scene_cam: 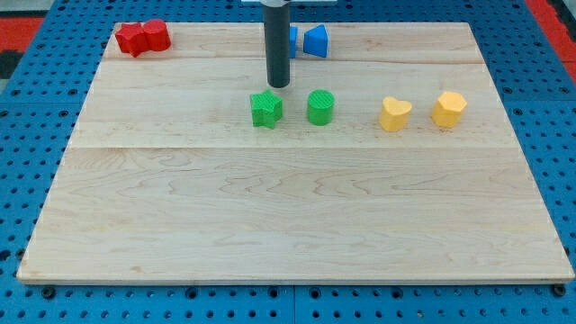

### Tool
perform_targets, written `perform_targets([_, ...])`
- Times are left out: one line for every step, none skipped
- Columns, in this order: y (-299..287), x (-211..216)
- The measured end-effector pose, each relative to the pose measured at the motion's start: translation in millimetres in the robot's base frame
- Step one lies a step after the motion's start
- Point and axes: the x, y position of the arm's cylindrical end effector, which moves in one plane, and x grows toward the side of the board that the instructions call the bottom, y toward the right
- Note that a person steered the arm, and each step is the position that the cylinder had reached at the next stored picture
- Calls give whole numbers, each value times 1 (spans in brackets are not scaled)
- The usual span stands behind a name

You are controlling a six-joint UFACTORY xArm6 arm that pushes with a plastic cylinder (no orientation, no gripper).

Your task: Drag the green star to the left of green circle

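The green star (pixel 265 109) lies on the wooden board (pixel 288 207) just left of the green circle (pixel 320 106), with a small gap between them. My dark rod comes down from the view's top, and my tip (pixel 278 85) stands just above and slightly right of the star, close to its upper edge. I cannot tell whether it touches the star.
Two red blocks (pixel 142 38) sit together at the board's top left. Two blue blocks (pixel 314 40) lie at the top centre, one partly hidden behind the rod. A yellow heart (pixel 394 114) and a yellow hexagon (pixel 448 109) lie right of the circle.
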Motion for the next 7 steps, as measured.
perform_targets([16,13])
perform_targets([24,20])
perform_targets([42,23])
perform_targets([67,23])
perform_targets([66,8])
perform_targets([95,-32])
perform_targets([125,-66])
